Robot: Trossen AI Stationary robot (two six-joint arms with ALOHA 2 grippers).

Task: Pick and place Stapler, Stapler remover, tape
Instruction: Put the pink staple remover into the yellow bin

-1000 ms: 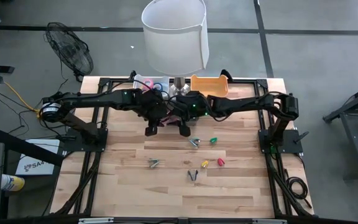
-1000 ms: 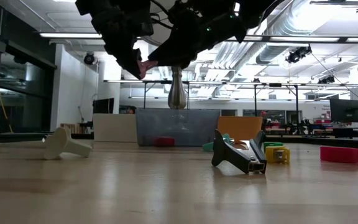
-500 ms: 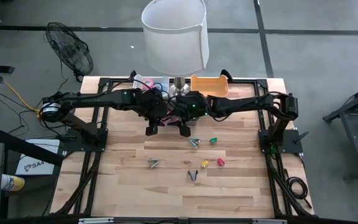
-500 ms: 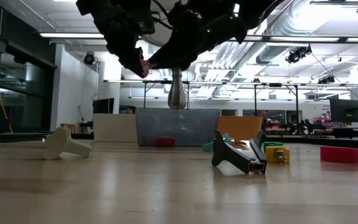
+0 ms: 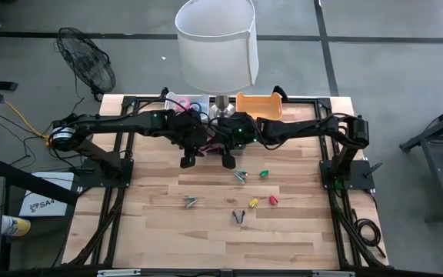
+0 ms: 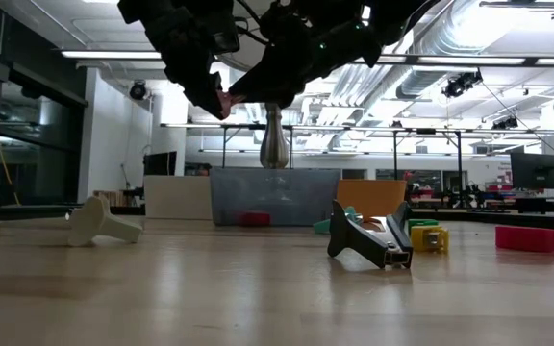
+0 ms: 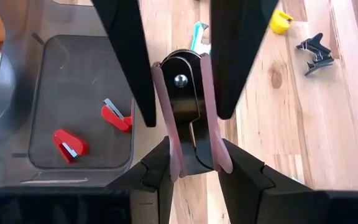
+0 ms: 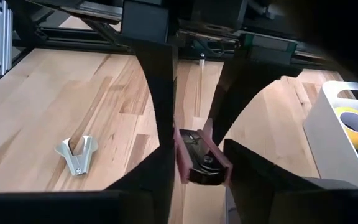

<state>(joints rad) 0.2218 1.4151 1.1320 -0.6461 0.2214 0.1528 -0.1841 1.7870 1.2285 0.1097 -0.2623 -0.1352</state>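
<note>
A black stapler remover [image 5: 207,148] with a rivet hangs in the air between both grippers, above the far middle of the table. My left gripper [image 5: 198,146] comes from the left and my right gripper [image 5: 215,145] from the right, and both are shut on it. The low view shows my pink finger pads high above the table. Tape rolls [image 8: 353,121] in yellow, blue and pink lie in a tray at the far edge. A silver stapler remover [image 8: 76,152] lies on the wood. I cannot make out a stapler. My left gripper [image 7: 194,168] pinches the stapler remover between its own two pink pads [image 7: 174,155], at the end away from the rivet. The remover is lifted clear of the table. My right gripper [image 8: 197,171] pinches the same remover between its two fingers, at the opposite end. Its fingers [image 7: 135,74] flank the riveted end, facing my left gripper.
A lamp with a white shade [image 5: 215,42] stands at the far edge, between a grey tray [image 7: 79,74] holding red staple removers [image 7: 67,144] and an orange tray [image 5: 256,104]. Small blocks and clips [image 5: 254,202] lie scattered on the middle of the table.
</note>
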